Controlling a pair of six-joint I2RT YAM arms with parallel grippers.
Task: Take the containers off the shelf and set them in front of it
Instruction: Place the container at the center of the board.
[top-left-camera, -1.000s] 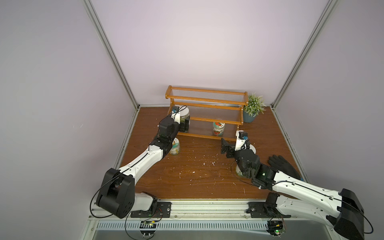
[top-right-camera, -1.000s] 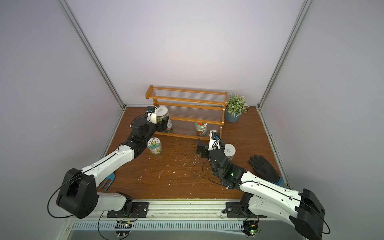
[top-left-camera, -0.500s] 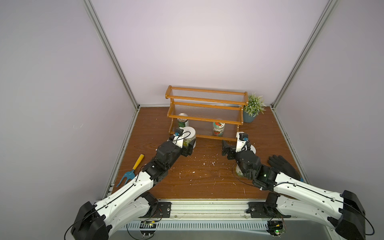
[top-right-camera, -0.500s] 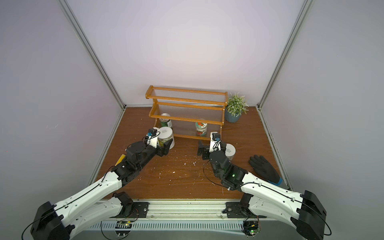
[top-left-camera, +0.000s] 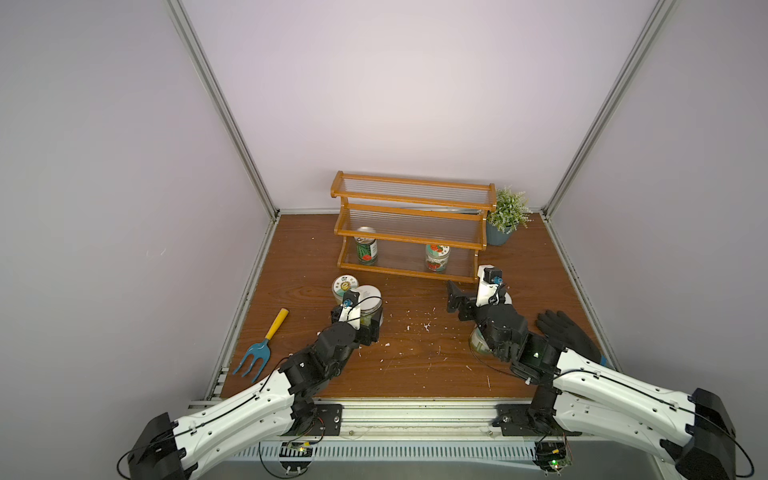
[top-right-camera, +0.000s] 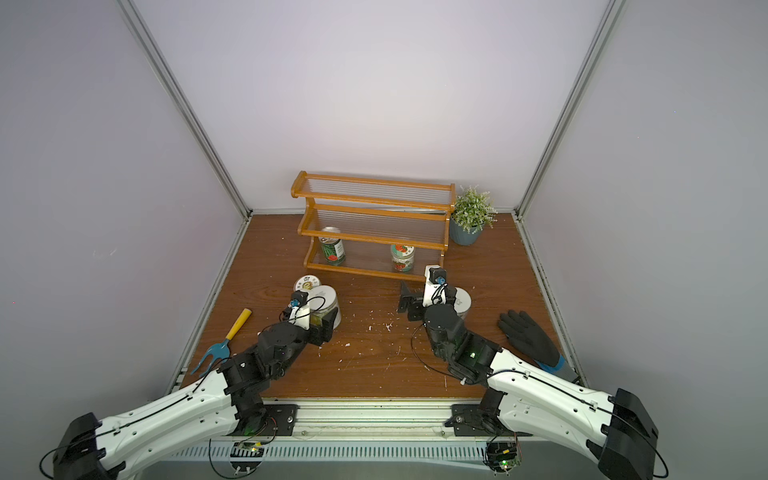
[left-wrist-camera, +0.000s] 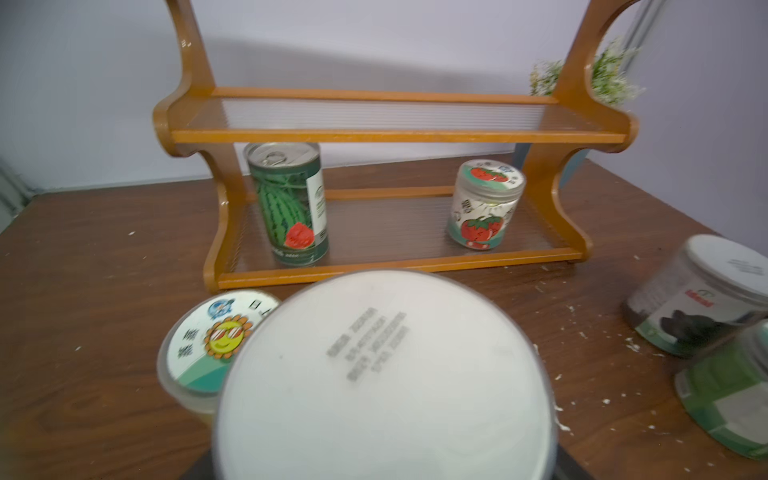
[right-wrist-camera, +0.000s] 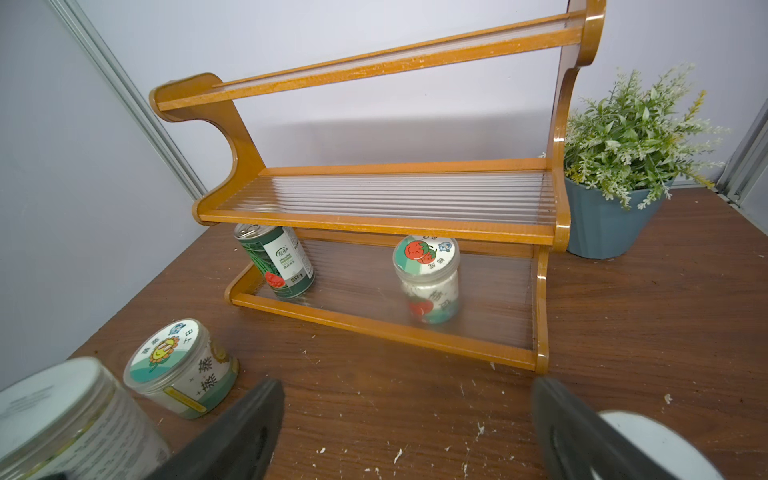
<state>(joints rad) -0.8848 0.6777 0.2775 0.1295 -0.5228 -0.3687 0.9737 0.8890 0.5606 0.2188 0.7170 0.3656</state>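
The shelf (top-left-camera: 409, 205) (right-wrist-camera: 374, 224) stands at the back of the wooden table. On its bottom tier are a green-labelled pull-tab can (top-left-camera: 367, 251) (left-wrist-camera: 291, 208) and a white-lidded jar (top-left-camera: 437, 257) (right-wrist-camera: 428, 282) with red fruit pictures. My left gripper (top-left-camera: 365, 322) is shut on a white-lidded jar (top-left-camera: 370, 301) (left-wrist-camera: 382, 374) in front of the shelf, right beside a sunflower-lidded jar (top-left-camera: 345, 286) (left-wrist-camera: 208, 345) on the table. My right gripper (top-left-camera: 478, 299) (right-wrist-camera: 403, 436) is open and holds nothing, high over the table before the shelf's right half. A white-lidded jar (top-left-camera: 506, 297) sits by its outer finger, another jar (top-left-camera: 478, 343) under its wrist.
A grey-blue pot with a green plant (top-left-camera: 505, 216) stands right of the shelf. A black glove (top-left-camera: 565, 336) lies at the right. A blue garden fork with a yellow handle (top-left-camera: 266, 345) lies at the left edge. White crumbs dot the wood.
My left arm has pulled back from the shelf with the white-lidded jar, bringing it down beside the sunflower-lidded jar. The right arm has hardly moved.
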